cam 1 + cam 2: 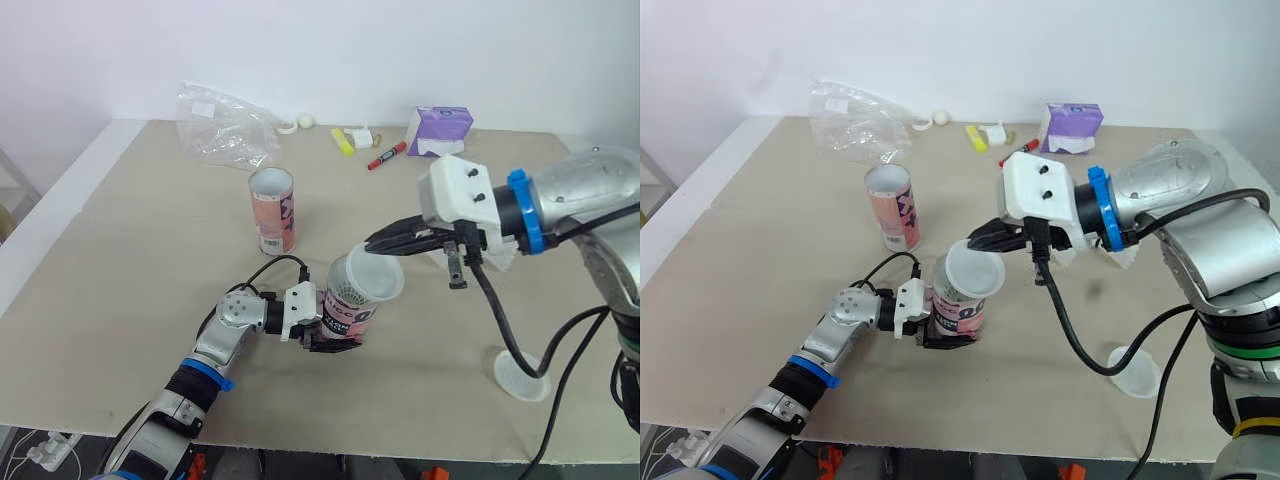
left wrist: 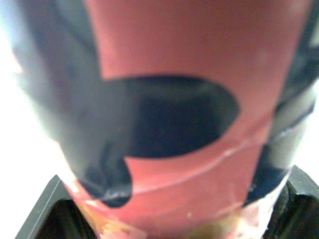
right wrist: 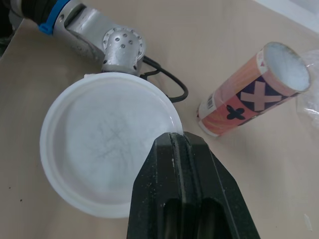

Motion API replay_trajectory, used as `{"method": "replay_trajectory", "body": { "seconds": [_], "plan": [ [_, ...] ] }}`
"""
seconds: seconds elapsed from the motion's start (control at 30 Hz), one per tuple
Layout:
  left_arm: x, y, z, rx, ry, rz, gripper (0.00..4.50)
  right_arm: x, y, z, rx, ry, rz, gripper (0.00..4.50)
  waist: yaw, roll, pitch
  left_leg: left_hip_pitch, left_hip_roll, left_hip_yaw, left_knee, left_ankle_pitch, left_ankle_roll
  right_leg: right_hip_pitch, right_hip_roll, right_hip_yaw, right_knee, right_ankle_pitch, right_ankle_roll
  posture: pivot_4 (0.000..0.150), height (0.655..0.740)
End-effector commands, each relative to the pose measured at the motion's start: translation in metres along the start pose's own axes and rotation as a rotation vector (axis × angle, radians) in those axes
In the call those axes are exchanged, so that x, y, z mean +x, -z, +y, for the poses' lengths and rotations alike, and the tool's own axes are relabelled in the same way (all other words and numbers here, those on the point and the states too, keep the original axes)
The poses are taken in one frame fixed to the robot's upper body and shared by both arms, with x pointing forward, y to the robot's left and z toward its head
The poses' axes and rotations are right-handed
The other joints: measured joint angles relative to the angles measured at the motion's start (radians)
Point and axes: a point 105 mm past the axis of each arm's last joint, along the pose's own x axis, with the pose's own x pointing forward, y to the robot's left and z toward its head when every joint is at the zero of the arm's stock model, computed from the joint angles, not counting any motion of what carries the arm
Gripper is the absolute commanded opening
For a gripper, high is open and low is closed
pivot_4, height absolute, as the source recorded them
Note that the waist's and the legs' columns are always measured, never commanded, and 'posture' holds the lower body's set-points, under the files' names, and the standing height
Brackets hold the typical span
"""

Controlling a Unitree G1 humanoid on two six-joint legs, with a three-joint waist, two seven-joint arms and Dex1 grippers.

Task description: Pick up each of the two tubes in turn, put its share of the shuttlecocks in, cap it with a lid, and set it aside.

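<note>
two tubes [image 1: 272, 212] [image 1: 347, 318], two lids [image 1: 378, 277] [image 1: 520, 376] [image 3: 285, 69], one plastic bag [image 1: 225, 125], one purple box [image 1: 440, 130], one red marker [image 1: 387, 156], one yellow highlighter [image 1: 342, 141].

This looks like a robotics lab or test room. A plain, pale wooden worktop [image 1: 130, 300] stands against a plain white wall [image 1: 400, 50]. Working clutter lies loose at the worktop's far edge: a crumpled clear plastic bag [image 1: 222, 127], a red marker pen [image 1: 386, 156], a yellow highlighter [image 1: 342, 141], a purple-and-white cardboard box [image 1: 438, 130] and a small roll of white tape [image 1: 287, 127]. A white power strip [image 1: 30, 452] lies on the floor by the near left corner.
</note>
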Motion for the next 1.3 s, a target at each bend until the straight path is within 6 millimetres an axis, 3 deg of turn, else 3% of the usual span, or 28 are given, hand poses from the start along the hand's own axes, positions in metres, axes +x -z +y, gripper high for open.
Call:
{"method": "replay_trajectory", "body": {
  "seconds": [0.03,0.3,0.8,1.3],
  "plan": [
    [-0.004,0.026,-0.011,-0.069,0.009,0.089,3.47,0.001,-0.008,-0.001,-0.065,0.007,-0.012,0.05,0.000,0.000,0.000,0.000,0.000,0.000,0.000,0.000,0.000,0.000,0.000,0.000,0.000,0.000,0.000,0.150,0.7400],
    [-0.004,0.027,-0.011,-0.068,0.004,0.095,3.47,0.014,-0.013,0.004,-0.111,-0.025,-0.031,0.05,0.000,0.000,0.000,0.000,0.000,0.000,0.000,0.000,0.000,0.000,0.000,0.000,0.000,0.000,0.000,0.150,0.7400],
    [-0.005,0.029,-0.010,-0.075,-0.003,0.100,3.47,0.008,-0.003,-0.003,-0.175,-0.017,0.036,0.05,0.000,0.000,0.000,0.000,0.000,0.000,0.000,0.000,0.000,0.000,0.000,0.000,0.000,0.000,0.000,0.150,0.7400],
    [-0.008,0.030,-0.009,-0.082,-0.013,0.106,3.47,0.018,-0.004,0.004,-0.177,-0.074,0.021,0.05,0.000,0.000,0.000,0.000,0.000,0.000,0.000,0.000,0.000,0.000,0.000,0.000,0.000,0.000,0.000,0.150,0.7400]
  ]
}}
